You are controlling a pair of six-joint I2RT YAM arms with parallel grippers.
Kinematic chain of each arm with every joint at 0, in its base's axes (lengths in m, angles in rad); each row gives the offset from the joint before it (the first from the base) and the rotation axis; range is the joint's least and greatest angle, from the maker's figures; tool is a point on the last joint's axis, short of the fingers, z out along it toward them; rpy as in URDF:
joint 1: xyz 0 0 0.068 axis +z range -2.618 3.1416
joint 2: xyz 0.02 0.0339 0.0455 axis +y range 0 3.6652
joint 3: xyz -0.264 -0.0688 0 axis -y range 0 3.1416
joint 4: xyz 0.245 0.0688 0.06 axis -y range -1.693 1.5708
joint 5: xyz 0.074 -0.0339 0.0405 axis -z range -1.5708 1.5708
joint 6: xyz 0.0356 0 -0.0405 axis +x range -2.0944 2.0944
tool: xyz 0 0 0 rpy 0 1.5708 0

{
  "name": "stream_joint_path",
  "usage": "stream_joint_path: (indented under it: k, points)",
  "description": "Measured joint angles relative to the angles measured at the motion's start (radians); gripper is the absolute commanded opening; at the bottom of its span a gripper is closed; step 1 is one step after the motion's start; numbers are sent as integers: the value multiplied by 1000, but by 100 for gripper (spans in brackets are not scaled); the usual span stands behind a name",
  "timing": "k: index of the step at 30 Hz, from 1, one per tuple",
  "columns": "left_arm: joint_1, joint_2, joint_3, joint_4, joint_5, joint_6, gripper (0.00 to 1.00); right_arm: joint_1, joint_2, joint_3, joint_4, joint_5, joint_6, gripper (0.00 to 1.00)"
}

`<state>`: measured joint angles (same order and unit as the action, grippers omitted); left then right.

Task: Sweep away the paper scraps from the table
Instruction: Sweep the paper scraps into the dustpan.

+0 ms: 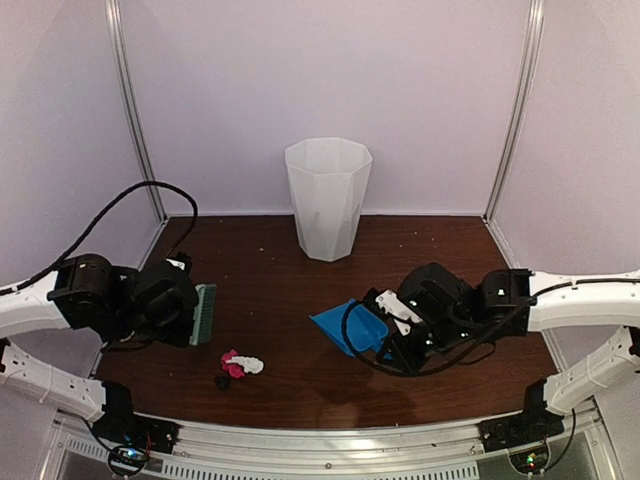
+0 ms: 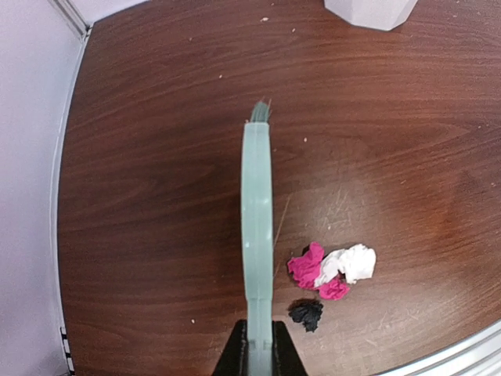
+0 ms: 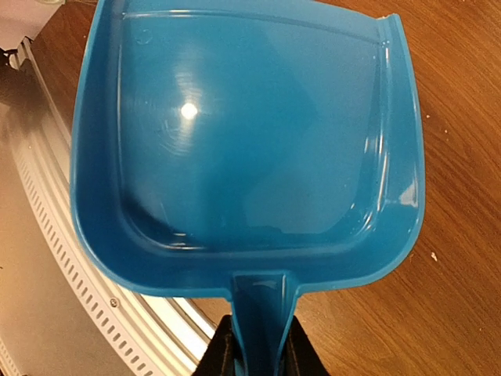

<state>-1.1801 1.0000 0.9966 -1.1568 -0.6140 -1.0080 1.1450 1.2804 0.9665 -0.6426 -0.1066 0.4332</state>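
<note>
Left gripper (image 2: 258, 350) grips the brush (image 2: 257, 219), right gripper (image 3: 261, 346) the dustpan (image 3: 250, 141); paper scraps (image 2: 329, 274) are crumpled pink, white, black.

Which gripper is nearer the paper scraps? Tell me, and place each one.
Left. The left gripper, shut on the brush, is just left of the paper scraps, slightly farther back. The right gripper, holding the dustpan, is well off to their right.

I am holding my brush (image 1: 204, 313) over the left of the table (image 1: 280, 285) and my dustpan (image 1: 345, 325) over its right, the paper scraps (image 1: 240, 365) are lying between them near the front rail (image 1: 330, 435), and the bin (image 1: 327, 200) is standing behind.
</note>
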Motion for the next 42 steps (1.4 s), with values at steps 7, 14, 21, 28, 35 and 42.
stream_joint_path:
  k: [7, 14, 21, 28, 35, 42]
  points:
    - [0, 16, -37, -82, 59, -53, 0, 63, -32, -83, -14, 79, 49, 0]
    - [0, 16, -42, -98, 170, -36, 0, 98, -35, -135, -29, 113, 83, 0]
    - [0, 64, -45, -103, 264, -5, 0, 116, -27, -159, -48, 123, 98, 0]
    - [0, 100, -66, -74, 312, 9, 0, 162, -2, -159, -63, 132, 124, 0]
    - [0, 161, -65, 19, 337, 34, 0, 223, 9, -176, -82, 134, 171, 0]
    - [0, 270, -26, 101, 333, 72, 0, 297, 46, -188, -104, 130, 192, 0]
